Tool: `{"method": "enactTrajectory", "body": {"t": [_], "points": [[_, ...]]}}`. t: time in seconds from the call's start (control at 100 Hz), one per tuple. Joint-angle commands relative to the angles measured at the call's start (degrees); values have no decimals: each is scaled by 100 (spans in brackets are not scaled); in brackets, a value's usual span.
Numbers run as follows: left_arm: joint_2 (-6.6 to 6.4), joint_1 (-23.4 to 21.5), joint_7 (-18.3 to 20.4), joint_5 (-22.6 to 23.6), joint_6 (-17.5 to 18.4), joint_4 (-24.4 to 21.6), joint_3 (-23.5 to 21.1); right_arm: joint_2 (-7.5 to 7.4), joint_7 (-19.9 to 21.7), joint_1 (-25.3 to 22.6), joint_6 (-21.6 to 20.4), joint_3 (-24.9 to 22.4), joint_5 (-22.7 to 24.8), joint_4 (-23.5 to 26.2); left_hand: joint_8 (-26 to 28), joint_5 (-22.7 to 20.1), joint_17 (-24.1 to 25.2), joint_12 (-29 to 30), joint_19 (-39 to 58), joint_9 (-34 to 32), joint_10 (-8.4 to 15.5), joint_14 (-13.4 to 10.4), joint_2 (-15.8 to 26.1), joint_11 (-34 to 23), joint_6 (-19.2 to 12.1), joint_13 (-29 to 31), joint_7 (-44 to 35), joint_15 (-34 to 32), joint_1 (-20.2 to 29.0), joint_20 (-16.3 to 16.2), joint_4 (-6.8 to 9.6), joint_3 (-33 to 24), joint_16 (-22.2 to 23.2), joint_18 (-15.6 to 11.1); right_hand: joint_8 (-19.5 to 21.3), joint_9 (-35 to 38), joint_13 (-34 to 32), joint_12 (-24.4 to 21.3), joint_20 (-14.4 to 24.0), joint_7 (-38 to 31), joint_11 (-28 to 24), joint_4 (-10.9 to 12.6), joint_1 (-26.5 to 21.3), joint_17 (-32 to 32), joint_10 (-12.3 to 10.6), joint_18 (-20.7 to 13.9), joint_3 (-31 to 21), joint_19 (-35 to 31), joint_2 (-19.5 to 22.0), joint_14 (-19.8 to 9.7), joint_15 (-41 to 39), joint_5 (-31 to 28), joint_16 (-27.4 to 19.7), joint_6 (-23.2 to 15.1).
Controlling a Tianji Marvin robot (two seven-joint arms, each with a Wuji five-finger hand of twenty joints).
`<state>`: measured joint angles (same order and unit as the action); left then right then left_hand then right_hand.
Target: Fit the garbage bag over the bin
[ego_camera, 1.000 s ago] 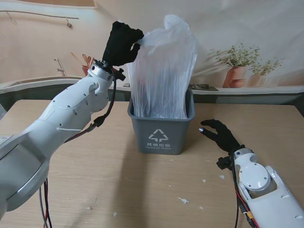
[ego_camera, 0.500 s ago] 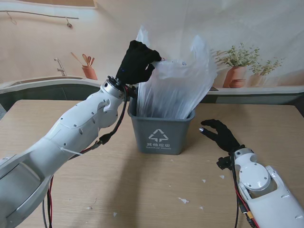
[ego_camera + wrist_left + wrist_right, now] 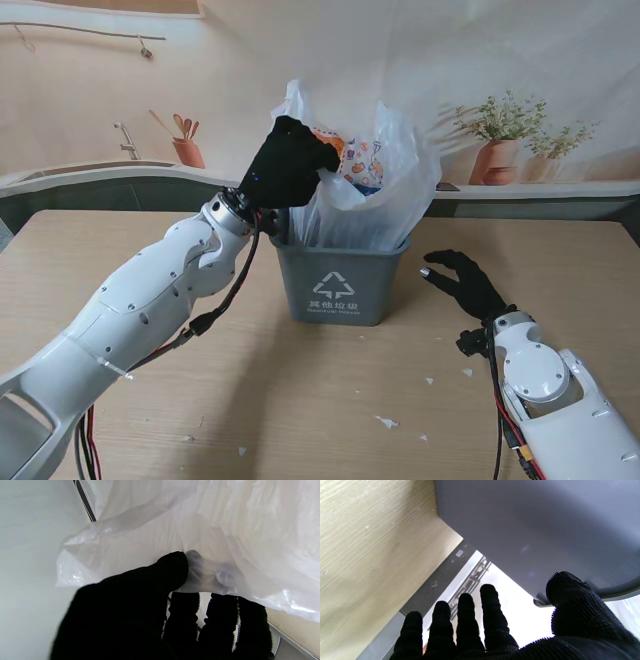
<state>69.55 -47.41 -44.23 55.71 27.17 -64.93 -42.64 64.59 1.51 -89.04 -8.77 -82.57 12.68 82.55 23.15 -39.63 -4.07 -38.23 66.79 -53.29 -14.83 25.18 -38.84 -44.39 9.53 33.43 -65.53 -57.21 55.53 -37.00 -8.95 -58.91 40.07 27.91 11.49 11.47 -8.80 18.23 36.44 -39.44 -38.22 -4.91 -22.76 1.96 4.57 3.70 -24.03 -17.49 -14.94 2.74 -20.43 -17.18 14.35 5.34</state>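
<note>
The left robot hand [image 3: 290, 160] is clamped on the garbage bag [image 3: 372, 200] rim, the bag standing in the bin [image 3: 340, 282] just beneath; next, I judge, stretch it over the edge, while the right robot hand [image 3: 462, 280] rests empty, fingers apart, beside the bin.

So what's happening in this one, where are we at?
The left hand pinches the edge of a translucent white garbage bag above the grey bin's left rim. The bag's lower part sits inside the bin, while its top stands loosely above the rim and is not yet folded over it. The right hand rests open on the table beside the bin's right wall, holding nothing.
</note>
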Motion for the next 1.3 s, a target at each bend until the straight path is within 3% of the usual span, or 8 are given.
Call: {"method": "enactTrajectory", "body": {"t": [0.0, 0.15, 0.46, 0.68, 0.88, 1.1, 1.24, 1.29], "points": [[-73, -126, 105, 81, -14, -105, 6, 56, -3, -41, -51, -9, 35, 41, -53, -96, -40, -120, 279, -140, 206, -70, -110, 87, -70, 154, 21, 19, -50, -94, -69, -228, -25, -110, 94, -150, 13, 45, 69, -17, -133, 186, -106, -14, -160, -125, 148, -70, 120, -124, -41, 24, 43, -191], [-203, -396, 373, 235, 5, -497, -210, 62, -88, -109, -178, -79, 86, 139, -72, -58, -57, -226, 283, -153, 273, -199, -111, 196, -152, 161, 106, 65, -211, -104, -8, -201, 28, -171, 123, -155, 32, 83, 77, -74, -217, 191, -202, -1, -170, -145, 139, -75, 75, -126, -62, 5, 55, -269], [-313, -837, 642, 312, 9, -924, -546, 111, -859, -559, -1422, -635, 804, 916, -63, -11, -64, -337, 265, -126, 350, -319, -29, 281, -252, 146, 152, 146, -246, -98, 2, -106, 36, -207, 221, 97, -164, 229, 29, -177, -611, 204, -440, -234, -150, 42, 25, -105, -382, -60, -266, -893, 160, -1245], [-316, -932, 654, 278, 22, -925, -594, 112, -1548, -702, -2336, -1076, 2076, 1431, -45, 8, -63, -461, 219, -108, 373, -358, 42, 390, -287, 121, 175, 216, -184, -72, -1, 29, 85, -263, 352, -165, -32, 226, 42, -171, -636, 195, -233, -238, -414, 102, -457, -160, -857, -139, -364, -625, 213, -1977], [-322, -981, 730, 247, -4, -974, -646, 57, -1389, -872, -3092, -1247, 2393, 2088, -46, 14, -61, -490, 208, -103, 376, -361, 63, 424, -278, 114, 187, 233, -173, -64, -5, 65, 103, -286, 348, -127, 71, 1, -31, -165, -73, 192, 20, -215, -614, 128, -834, -89, -1206, -237, -339, -44, 197, -2156], [-301, -959, 767, 183, -26, -967, -636, -79, -789, -849, -3499, -1182, 2479, 2587, -50, 26, -61, -509, 208, -96, 380, -376, 77, 454, -276, 98, 204, 263, -150, -62, -4, 90, 109, -286, 353, -80, 142, -360, -94, -124, 890, 162, 161, -59, -711, 93, -1118, -14, -1491, -316, 90, 162, -29, -2274], [-305, -968, 788, 181, -19, -982, -652, -72, -877, -863, -3688, -950, 2733, 2816, -46, 16, -64, -522, 205, -101, 381, -380, 75, 468, -288, 101, 204, 273, -152, -58, -4, 103, 117, -299, 402, -70, 124, -463, -100, -132, 1197, 150, 103, -39, -746, 82, -1171, -6, -1671, -356, 247, 208, -109, -2289], [-305, -975, 794, 177, -15, -992, -658, -40, -1201, -877, -3725, -841, 3095, 2875, -48, 17, -64, -524, 202, -98, 390, -379, 75, 475, -280, 102, 209, 275, -149, -56, -2, 104, 120, -303, 442, -70, 110, -290, -109, -178, 876, 148, 130, -117, -731, 146, -1196, -19, -1744, -331, 136, 162, -49, -2274]]}}
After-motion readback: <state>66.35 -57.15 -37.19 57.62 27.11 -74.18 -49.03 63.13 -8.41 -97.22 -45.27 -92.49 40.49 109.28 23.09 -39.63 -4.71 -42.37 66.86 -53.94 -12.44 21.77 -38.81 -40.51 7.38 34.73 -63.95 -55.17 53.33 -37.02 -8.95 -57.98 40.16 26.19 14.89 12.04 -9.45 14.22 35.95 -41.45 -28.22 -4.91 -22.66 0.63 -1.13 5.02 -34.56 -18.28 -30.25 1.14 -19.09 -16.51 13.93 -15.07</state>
